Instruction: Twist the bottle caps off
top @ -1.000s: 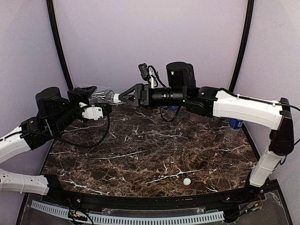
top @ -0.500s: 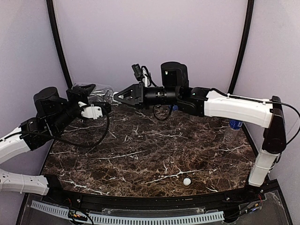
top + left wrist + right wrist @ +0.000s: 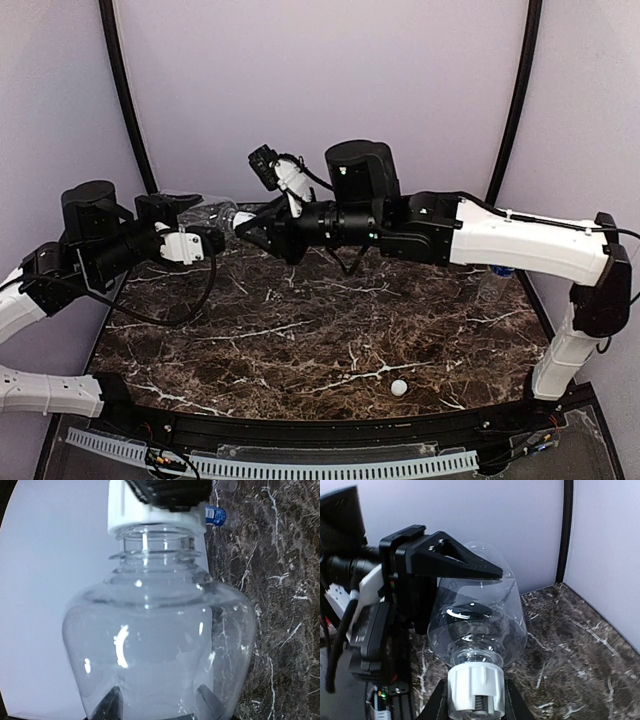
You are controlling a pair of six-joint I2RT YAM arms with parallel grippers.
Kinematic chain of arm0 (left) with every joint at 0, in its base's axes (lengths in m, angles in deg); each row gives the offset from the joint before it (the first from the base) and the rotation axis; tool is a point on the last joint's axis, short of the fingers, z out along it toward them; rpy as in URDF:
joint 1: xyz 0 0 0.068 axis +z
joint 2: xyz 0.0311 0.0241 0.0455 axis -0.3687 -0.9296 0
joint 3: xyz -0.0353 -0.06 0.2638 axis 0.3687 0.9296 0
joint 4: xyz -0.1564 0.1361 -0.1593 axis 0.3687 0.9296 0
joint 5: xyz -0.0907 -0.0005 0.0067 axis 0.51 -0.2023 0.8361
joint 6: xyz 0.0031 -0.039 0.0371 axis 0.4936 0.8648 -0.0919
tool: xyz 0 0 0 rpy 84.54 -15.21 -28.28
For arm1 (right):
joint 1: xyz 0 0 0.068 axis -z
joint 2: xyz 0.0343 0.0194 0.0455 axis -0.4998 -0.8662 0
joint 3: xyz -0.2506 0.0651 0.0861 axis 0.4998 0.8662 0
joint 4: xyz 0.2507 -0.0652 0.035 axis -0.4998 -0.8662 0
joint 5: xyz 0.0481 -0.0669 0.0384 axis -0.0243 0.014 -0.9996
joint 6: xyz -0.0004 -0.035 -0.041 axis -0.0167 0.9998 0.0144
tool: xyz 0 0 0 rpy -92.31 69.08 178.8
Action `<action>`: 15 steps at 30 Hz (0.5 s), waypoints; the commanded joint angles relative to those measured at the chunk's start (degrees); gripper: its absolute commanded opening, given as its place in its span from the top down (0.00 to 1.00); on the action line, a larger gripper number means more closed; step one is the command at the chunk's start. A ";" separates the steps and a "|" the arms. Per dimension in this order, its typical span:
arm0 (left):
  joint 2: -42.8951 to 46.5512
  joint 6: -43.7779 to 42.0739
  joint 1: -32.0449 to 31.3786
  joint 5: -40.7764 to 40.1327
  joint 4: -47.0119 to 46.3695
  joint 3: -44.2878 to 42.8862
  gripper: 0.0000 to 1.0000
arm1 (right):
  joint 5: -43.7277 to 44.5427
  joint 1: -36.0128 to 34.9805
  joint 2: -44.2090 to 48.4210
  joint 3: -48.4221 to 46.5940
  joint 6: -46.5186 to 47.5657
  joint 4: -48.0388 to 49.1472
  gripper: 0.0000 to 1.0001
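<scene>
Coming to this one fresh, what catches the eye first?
Above the far left of the table, the left gripper holds a clear bottle sideways in mid-air, while the right gripper is clamped on its white cap. A small loose ball, also white, lies alone near the front edge.

Top view:
- The held bottle, upper left of centre, is largely masked by the left gripper and the right gripper.
- A second bottle, at the right, is half hidden behind the right arm.
- The loose ball, lower centre, is too small for detail.

Left wrist view:
- The gripped cap is cut off by the upper edge.
- The held bottle's base is cut off by the lower edge.
</scene>
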 commanded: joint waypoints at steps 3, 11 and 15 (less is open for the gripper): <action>1.56 9.42 -0.28 15.50 23.71 -8.14 0.53 | 23.39 -12.87 4.46 4.46 48.53 2.21 1.00; 0.26 10.67 -0.29 20.25 32.73 -10.41 0.53 | 41.85 -20.86 2.70 13.81 93.66 22.98 1.00; -0.14 11.90 -0.28 22.58 35.38 -10.85 0.53 | 44.24 -21.30 2.41 16.94 106.81 31.49 1.00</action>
